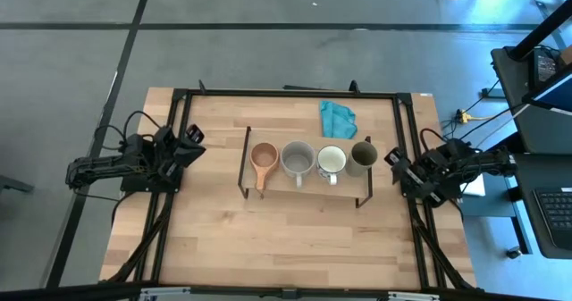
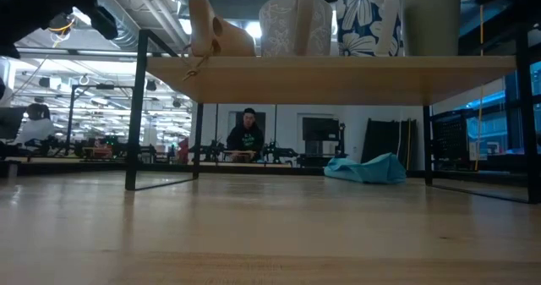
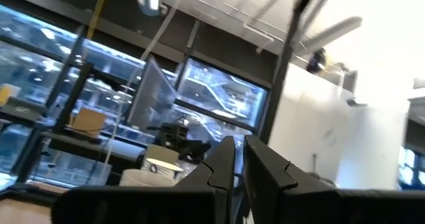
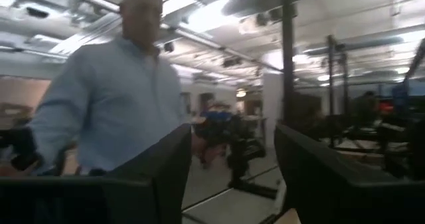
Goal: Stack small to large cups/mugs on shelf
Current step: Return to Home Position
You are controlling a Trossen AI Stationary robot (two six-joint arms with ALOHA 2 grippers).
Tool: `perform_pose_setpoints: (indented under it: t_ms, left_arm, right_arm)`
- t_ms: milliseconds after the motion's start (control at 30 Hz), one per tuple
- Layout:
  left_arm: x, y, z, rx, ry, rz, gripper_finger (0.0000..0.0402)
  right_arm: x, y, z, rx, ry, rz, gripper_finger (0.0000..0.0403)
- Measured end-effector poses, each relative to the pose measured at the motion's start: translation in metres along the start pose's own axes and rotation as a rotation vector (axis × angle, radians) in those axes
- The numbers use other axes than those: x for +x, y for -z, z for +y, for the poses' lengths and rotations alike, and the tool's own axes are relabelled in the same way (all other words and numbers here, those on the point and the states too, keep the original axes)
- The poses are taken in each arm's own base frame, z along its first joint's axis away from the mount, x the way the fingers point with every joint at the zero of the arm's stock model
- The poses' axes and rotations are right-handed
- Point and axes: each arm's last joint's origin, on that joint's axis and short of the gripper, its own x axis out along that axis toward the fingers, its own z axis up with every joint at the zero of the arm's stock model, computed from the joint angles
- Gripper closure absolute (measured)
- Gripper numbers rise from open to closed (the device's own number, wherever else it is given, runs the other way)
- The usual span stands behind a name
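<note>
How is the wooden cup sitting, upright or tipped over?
Upright: the wooden cup shows its open mouth to the overhead camera, base flat on the shelf.

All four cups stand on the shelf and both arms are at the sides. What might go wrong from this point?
1. The olive cup stands nearest the right end of the shelf, close to the open right pincer; a sideways swing might knock it off.
2. The wooden cup has a long handle pointing toward the shelf's front edge; a bump there may tip it.
3. The cups stand close together, so one knock may shift neighbours.
The left pincer waits far left.
</note>
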Motion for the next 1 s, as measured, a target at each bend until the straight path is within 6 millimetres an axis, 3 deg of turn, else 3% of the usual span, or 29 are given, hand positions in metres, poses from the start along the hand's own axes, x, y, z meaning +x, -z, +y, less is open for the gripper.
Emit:
perform_pose_setpoints:
  t_ms: [267,1000]
  left_arm:
    - [0.0,0.005,-0.003,0.108,0.132,0.095,0.0374]
    - [-0.002,0.02,0.004,0.056,0.104,0.265,0.0374]
  right_arm:
    - [0.0,0.007,-0.001,0.031,-0.018,0.073,0.0185]
    - [-0.004,0.028,-0.005,0.129,0.042,0.264,0.0185]
